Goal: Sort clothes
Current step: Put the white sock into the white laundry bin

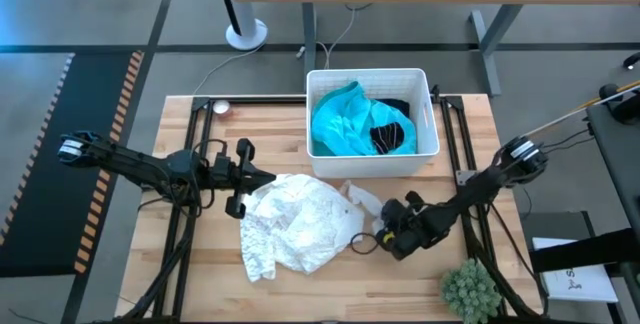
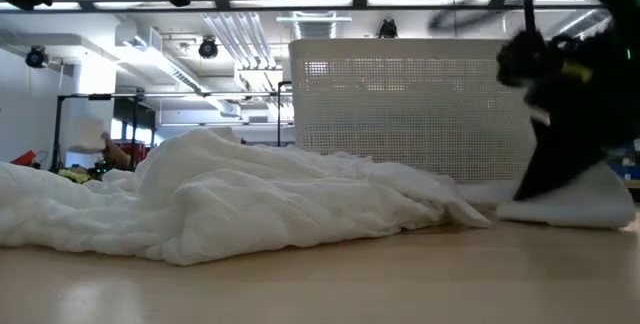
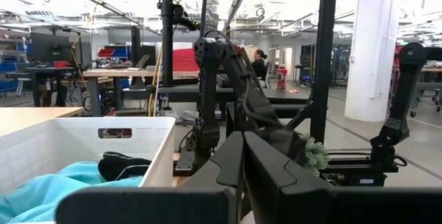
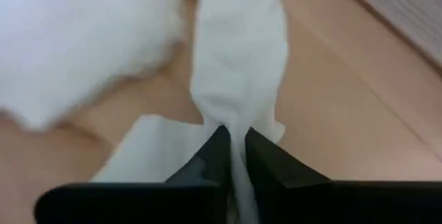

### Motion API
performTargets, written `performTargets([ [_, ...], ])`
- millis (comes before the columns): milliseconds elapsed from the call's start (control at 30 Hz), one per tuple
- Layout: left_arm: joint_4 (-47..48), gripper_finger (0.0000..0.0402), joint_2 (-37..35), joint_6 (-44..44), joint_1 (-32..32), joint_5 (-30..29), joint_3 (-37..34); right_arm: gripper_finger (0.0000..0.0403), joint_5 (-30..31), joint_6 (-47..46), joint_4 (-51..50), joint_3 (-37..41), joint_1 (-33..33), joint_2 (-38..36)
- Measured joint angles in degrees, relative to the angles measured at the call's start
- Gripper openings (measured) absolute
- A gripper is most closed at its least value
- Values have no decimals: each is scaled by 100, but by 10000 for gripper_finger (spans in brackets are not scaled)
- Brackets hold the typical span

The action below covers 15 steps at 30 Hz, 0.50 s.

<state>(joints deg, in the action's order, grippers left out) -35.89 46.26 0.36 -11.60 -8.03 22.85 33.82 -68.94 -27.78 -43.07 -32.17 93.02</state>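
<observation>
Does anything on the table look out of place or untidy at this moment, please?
Only the white lacy garment and a small white garment: they lie crumpled on the table in front of the white bin, not inside with the turquoise garment. The right gripper is pinching the small one; the left gripper hovers beside the lacy one.

You have four soft garments in sight: one white lacy garment point(image 1: 295, 222) and one small white garment on the wooden table point(image 1: 200, 274), plus one turquoise garment point(image 1: 340, 124) and one black garment with white stripes point(image 1: 392, 139) in the single white perforated plastic bin point(image 1: 433, 124). You also have one small green plant point(image 1: 470, 289).
</observation>
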Motion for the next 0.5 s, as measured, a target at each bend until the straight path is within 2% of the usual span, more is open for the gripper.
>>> performTargets([
  [267, 2, 0, 0, -4, 0, 0, 0, 5, 450, 1804, -42, -982, -191, -454],
  [367, 9, 0, 0, -4, 2, 0, 0, 5, 889, 2486, -221, -1451, -286, -628],
  [500, 15, 0, 0, -4, 0, -4, 0, 2, 1832, 3292, -796, -2239, -303, -840],
])
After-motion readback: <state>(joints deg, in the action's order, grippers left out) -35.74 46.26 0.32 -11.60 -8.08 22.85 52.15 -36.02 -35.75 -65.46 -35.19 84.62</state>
